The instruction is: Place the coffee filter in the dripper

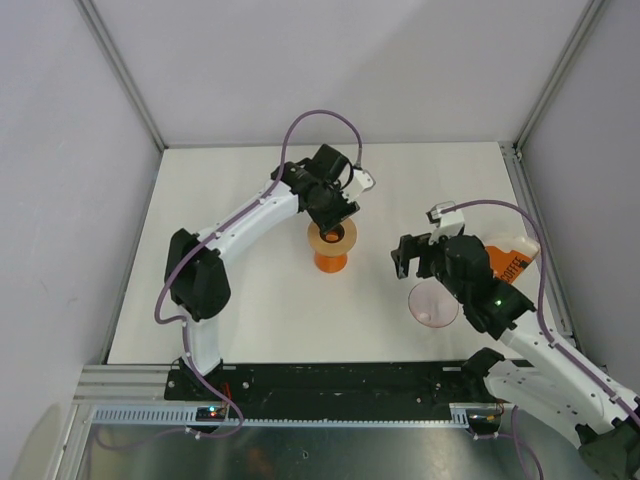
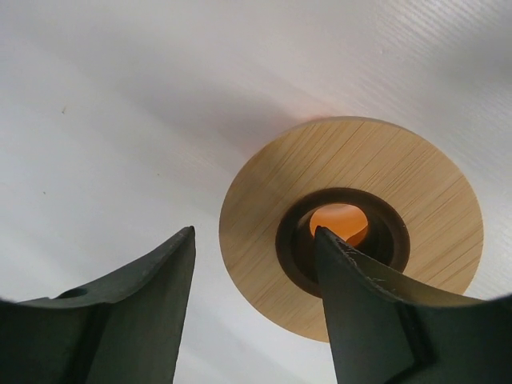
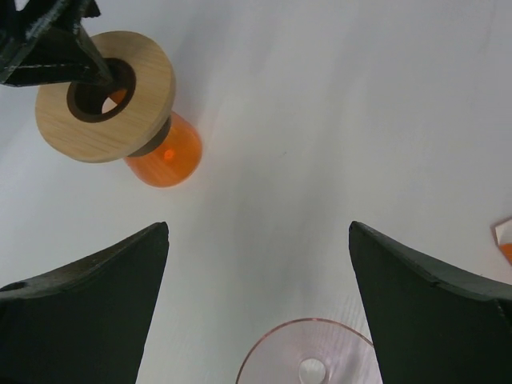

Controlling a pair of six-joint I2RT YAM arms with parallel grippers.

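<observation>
Right wrist: my right gripper gapes just above dripper; left gripper parted, empty, over wooden disc. Filter packet in sight, guess I go for it next.

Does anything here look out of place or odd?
No white paper filter shows in the dripper. Otherwise nothing is spilled or askew: the dripper sits rim-up on the table, apart from the orange stand.

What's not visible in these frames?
No view shows the whole packet of coffee filters.
Right wrist: bottom edge cuts off the dripper; top external: the right arm covers part of it.
Top external: the right arm hides part of the orange packet.
Left wrist: the wooden ring covers the orange cup except through its hole.
</observation>
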